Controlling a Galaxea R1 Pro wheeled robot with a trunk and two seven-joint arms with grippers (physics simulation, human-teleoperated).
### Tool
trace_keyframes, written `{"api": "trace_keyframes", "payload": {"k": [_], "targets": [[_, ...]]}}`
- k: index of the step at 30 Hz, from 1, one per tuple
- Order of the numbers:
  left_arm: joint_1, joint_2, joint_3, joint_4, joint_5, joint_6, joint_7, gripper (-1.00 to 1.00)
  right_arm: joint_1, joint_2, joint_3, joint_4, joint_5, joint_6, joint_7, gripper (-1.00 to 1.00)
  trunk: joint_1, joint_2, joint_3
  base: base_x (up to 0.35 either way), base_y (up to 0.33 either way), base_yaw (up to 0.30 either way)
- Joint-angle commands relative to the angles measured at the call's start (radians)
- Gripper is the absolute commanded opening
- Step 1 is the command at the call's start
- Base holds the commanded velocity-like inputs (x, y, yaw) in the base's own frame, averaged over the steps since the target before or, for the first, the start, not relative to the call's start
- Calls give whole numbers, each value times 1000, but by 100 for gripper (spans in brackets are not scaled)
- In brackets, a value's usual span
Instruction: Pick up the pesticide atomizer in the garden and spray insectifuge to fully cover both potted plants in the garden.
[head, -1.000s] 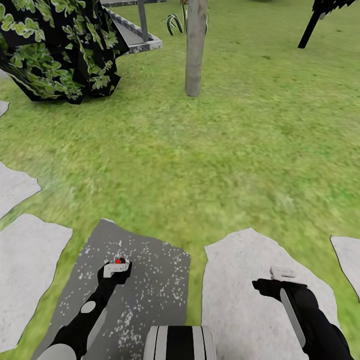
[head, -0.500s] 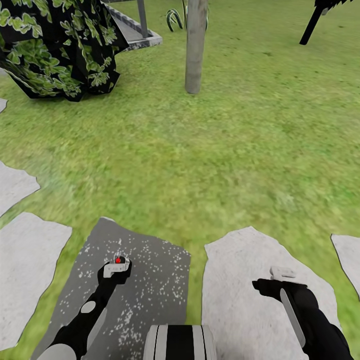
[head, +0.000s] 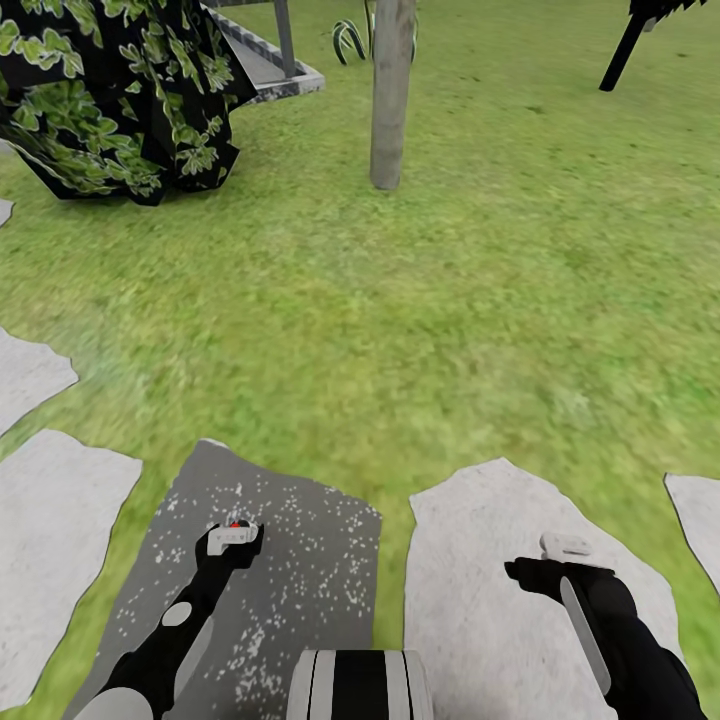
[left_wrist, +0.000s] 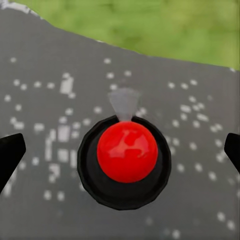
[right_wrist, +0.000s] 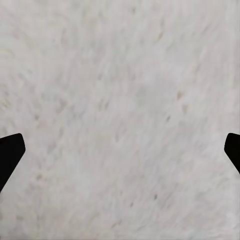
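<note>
Showing: the garden (head: 420, 300), its lawn beyond the dark speckled stone (head: 300, 580).
Left gripper (head: 232, 537): above that stone, fingers spread wide, grasping nothing.
Red ball (left_wrist: 127, 151): in a black ring, between the left fingers, untouched.
Right gripper (head: 565, 547): beside that stone, over a pale slab (head: 470, 620), fingers released.

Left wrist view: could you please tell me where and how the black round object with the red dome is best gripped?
Tentatively, grip the black collar around the red dome, coming straight down from above. The object is seen end-on, centred between the open left gripper fingers. Being round, any closing direction suits; the smooth dome would likely slip. Its lower body is hidden.
</note>
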Motion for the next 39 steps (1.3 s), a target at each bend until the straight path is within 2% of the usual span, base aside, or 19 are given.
{"api": "trace_keyframes", "payload": {"k": [1, 12, 13, 39], "targets": [[0, -1, 7, 1, -4, -3, -9, 100, 0, 0, -1, -1, -5, 4, 0, 100, 0, 0, -1, 2, 0, 0], [0, -1, 7, 1, -4, -3, -10, 100, 0, 0, -1, -1, -5, 4, 1, 100, 0, 0, -1, 0, 0, 0], [0, -1, 7, 1, -4, -3, -9, -100, 0, 0, -2, -1, -5, 4, 0, 100, 0, 0, -1, 0, 0, 0], [0, -1, 8, 0, -4, -3, -10, -100, 0, 0, -2, -1, -5, 4, 0, 100, 0, 0, -1, 0, 0, 0]]}}
